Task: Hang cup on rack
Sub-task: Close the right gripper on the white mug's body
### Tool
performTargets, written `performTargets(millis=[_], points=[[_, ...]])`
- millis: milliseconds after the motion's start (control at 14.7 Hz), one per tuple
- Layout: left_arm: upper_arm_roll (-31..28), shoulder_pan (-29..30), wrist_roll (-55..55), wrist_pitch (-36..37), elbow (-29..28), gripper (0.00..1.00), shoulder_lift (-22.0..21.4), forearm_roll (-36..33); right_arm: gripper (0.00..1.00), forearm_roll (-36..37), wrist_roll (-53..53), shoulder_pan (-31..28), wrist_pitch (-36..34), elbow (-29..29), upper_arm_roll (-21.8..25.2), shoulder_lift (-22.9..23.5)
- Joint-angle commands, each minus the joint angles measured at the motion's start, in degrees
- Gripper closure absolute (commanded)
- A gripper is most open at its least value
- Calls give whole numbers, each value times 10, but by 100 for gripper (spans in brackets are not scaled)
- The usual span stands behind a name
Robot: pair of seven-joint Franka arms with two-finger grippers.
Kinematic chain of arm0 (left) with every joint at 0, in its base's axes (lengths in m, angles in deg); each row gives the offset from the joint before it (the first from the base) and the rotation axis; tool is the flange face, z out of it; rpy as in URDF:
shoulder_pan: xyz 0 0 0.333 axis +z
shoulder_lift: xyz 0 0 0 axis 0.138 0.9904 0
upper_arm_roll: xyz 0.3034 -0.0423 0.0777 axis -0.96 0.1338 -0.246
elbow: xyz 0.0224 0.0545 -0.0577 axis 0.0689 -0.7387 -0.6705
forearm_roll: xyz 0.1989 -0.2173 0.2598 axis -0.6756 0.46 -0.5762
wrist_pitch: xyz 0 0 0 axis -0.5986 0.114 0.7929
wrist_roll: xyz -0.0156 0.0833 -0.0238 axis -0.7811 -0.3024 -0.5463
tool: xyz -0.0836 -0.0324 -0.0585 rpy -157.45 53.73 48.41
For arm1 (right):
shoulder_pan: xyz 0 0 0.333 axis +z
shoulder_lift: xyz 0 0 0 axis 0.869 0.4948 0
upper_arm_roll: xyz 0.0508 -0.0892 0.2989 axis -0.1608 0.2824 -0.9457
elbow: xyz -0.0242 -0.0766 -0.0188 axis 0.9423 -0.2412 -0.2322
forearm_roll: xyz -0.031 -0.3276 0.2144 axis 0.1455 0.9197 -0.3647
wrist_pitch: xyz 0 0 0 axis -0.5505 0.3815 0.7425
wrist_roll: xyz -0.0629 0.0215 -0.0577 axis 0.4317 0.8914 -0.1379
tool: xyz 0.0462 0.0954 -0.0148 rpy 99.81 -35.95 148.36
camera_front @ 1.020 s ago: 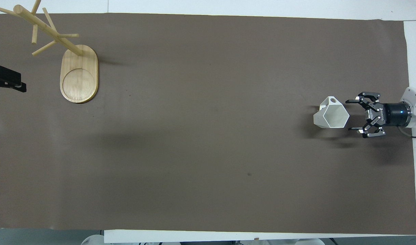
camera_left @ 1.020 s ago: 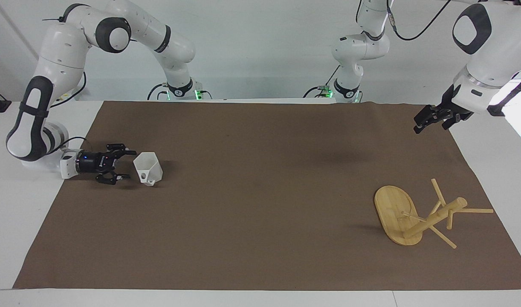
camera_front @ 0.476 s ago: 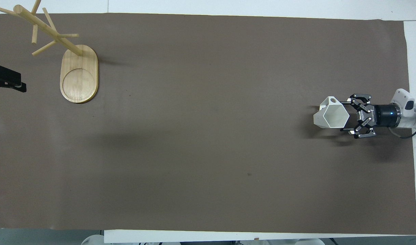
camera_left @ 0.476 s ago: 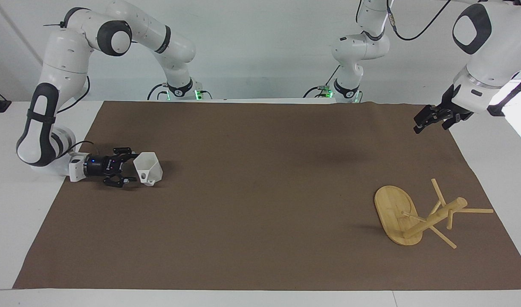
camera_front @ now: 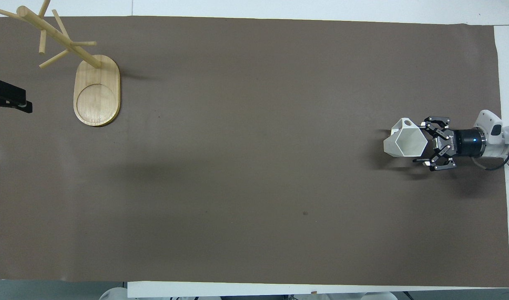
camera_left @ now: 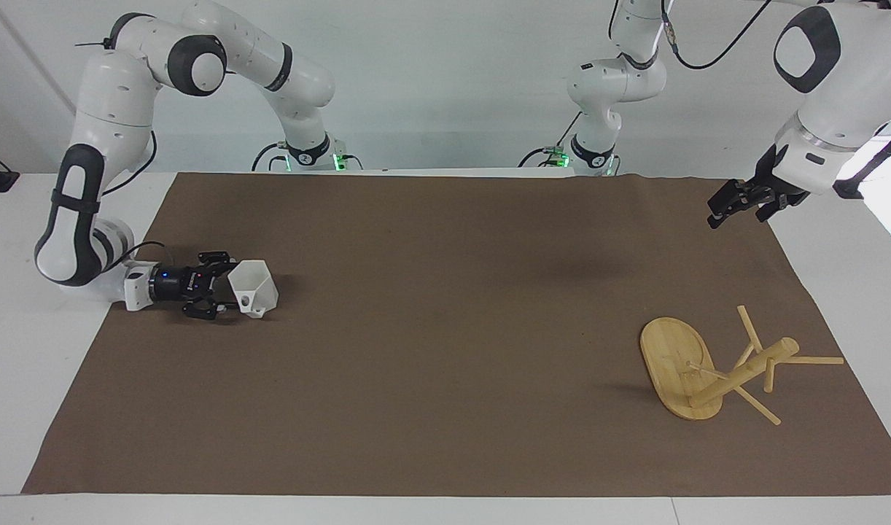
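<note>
The white faceted cup (camera_left: 256, 289) (camera_front: 405, 142) sits on the brown mat near the right arm's end of the table. Its handle points away from the robots. My right gripper (camera_left: 230, 288) (camera_front: 421, 141) lies low and level at the cup's rim, open, one finger at each side of the cup. The bamboo rack (camera_left: 673, 364) (camera_front: 97, 89) stands at the left arm's end, farther from the robots than the cup. My left gripper (camera_left: 730, 206) (camera_front: 8, 98) waits in the air over the mat's edge, beside the rack.
The brown mat (camera_left: 445, 328) covers most of the table. White table strips (camera_left: 22, 379) run along its ends. Both arm bases stand at the table's edge nearest the robots.
My right gripper has moved down and forward toward the cup, and its open fingers now flank the cup's rim. The cup, the rack and the left arm have not moved.
</note>
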Motion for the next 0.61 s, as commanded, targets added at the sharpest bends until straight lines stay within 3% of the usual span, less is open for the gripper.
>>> performTargets(millis=[0, 544], points=[[3, 2, -7, -7, -18, 1, -14, -8, 0, 1, -15, 2, 9, 13, -2, -7], [5, -28, -12, 12, -20, 1, -18, -8, 0, 0, -23, 13, 9, 24, -2, -9]])
